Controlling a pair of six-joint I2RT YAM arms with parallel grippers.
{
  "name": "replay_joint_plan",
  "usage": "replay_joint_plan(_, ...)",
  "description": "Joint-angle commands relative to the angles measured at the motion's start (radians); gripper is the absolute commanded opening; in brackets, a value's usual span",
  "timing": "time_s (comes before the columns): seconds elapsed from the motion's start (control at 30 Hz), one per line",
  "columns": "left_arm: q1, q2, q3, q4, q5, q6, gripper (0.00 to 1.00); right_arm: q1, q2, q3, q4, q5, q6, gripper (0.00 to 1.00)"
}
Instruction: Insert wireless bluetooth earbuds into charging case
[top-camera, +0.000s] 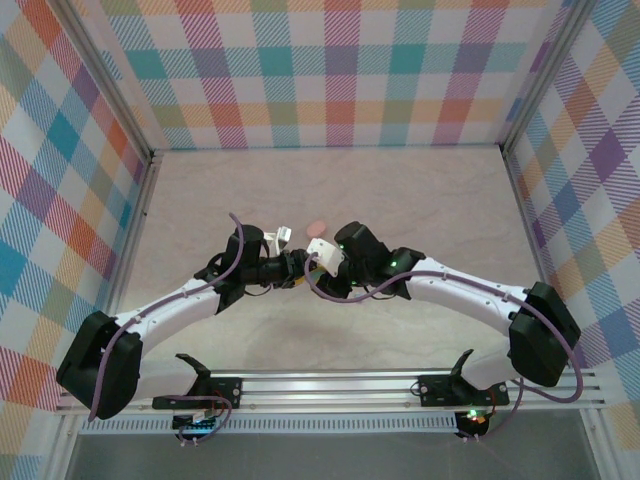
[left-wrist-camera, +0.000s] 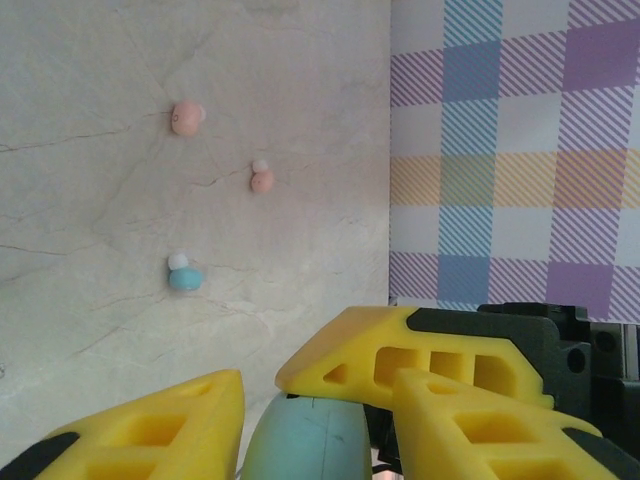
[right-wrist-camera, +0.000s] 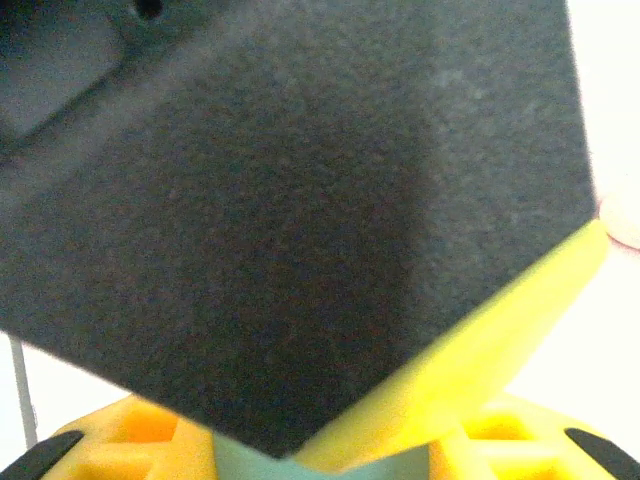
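Left hand (left-wrist-camera: 315, 400): appears to grip the blue case (left-wrist-camera: 305, 445).
Right hand (top-camera: 318, 268): up against the left hand at the case; cannot tell its grip.
Earbuds: loose on the desk (left-wrist-camera: 90, 330), ahead of the left hand.
Order outward: blue earbud (left-wrist-camera: 184, 276), near pink earbud (left-wrist-camera: 261, 179), far pink earbud (left-wrist-camera: 185, 117).
Coming move: probably both hands staying together, working on the case.

top: overhead from rear | L wrist: well above table (left-wrist-camera: 120, 330), wall (left-wrist-camera: 500, 150) ahead | R wrist: close-up

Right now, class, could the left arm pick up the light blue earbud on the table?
Probably not yet: the way to the light blue earbud looks free, but the left gripper seems full, gripping the blue case.
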Motion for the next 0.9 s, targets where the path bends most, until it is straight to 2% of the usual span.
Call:
replay_joint_plan(0.0, 0.003, -0.010, 0.025, -0.008, 0.059, -0.001, 0.43, -0.018, 0.009, 0.056, 0.026, 0.005, -0.035, 0.33)
replay_joint_plan(0.13, 0.007, -0.016, 0.019, -0.021, 0.059, -0.004, 0.56, -0.033, 0.004, 0.051, 0.034, 0.001, -0.033, 0.33)
replay_joint_plan(0.23, 0.023, -0.037, 0.005, -0.018, 0.062, -0.012, 0.57, -0.037, -0.001, 0.039, 0.040, 0.000, -0.033, 0.33)
replay_joint_plan(0.53, 0.048, -0.065, -0.010, -0.021, 0.101, -0.017, 0.43, -0.043, -0.002, 0.052, 0.011, -0.069, -0.076, 0.34)
replay_joint_plan(0.77, 0.047, -0.025, -0.005, 0.002, 0.114, -0.016, 0.42, -0.043, 0.010, 0.093, -0.045, -0.139, -0.133, 0.35)
replay_joint_plan(0.87, 0.047, -0.009, 0.000, 0.028, 0.140, -0.021, 0.36, -0.042, -0.002, 0.095, -0.053, -0.180, -0.173, 0.36)
